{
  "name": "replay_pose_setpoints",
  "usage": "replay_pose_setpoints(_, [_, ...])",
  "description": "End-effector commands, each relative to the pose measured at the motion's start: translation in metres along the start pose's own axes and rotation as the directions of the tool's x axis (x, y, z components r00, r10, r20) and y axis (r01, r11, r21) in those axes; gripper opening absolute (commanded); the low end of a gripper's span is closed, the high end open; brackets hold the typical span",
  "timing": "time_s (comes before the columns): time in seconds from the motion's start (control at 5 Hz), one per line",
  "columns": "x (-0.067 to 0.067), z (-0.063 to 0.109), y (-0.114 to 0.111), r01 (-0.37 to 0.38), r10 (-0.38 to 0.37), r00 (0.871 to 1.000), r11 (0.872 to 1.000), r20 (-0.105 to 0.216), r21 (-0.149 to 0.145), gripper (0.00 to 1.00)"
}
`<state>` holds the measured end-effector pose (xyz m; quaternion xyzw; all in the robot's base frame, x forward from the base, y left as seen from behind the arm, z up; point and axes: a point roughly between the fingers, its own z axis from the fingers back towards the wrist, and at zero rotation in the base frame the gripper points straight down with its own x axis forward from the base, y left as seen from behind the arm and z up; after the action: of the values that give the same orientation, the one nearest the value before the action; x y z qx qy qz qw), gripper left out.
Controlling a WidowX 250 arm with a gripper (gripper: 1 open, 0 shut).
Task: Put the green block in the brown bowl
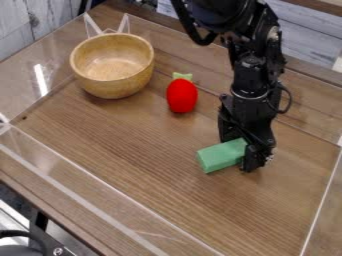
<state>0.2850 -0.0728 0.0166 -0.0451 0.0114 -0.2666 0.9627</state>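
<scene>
On wooden table (120, 190), right of centre: green block (219, 157) lying flat | gripper (246, 160) pointing straight down over block's right end, jaws spread wide, straddling that end, nothing clamped | brown bowl (112, 65) far left, well apart from block | red strawberry toy (182, 93) between bowl and arm

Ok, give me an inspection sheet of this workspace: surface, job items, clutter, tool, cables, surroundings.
Surface: wooden table with a clear raised border.
Job's things: green block flat on the table at the right; brown bowl upright at the far left, nothing seen inside.
Clutter: red strawberry toy between bowl and block.
Grippers: tool open, pointing down, lowered at the block's right end; block not lifted.
Cables: black cable looping along the arm.
Surroundings: pale boards behind the table; dark gear at the lower left corner.
</scene>
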Motion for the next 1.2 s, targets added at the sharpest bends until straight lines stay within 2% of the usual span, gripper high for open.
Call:
replay_pose_setpoints(0.0, [0.006, 0.015, -0.001, -0.008, 0.008, 1.000, 1.000, 0.023, 0.006, 1.00])
replay_pose_setpoints(0.2, [0.007, 0.015, -0.004, -0.014, 0.014, 1.000, 1.000, 0.006, -0.001, 1.00])
replay_pose_setpoints(0.4, [0.001, 0.015, 0.004, -0.056, 0.056, 0.998, 0.998, -0.001, -0.007, 0.00])
replay_pose_setpoints(0.8, [-0.012, 0.016, 0.017, -0.145, 0.145, 0.989, 0.989, 0.000, -0.010, 0.00])
replay_pose_setpoints(1.0, [-0.015, 0.016, 0.013, -0.062, 0.062, 0.998, 0.998, -0.013, -0.008, 0.00])
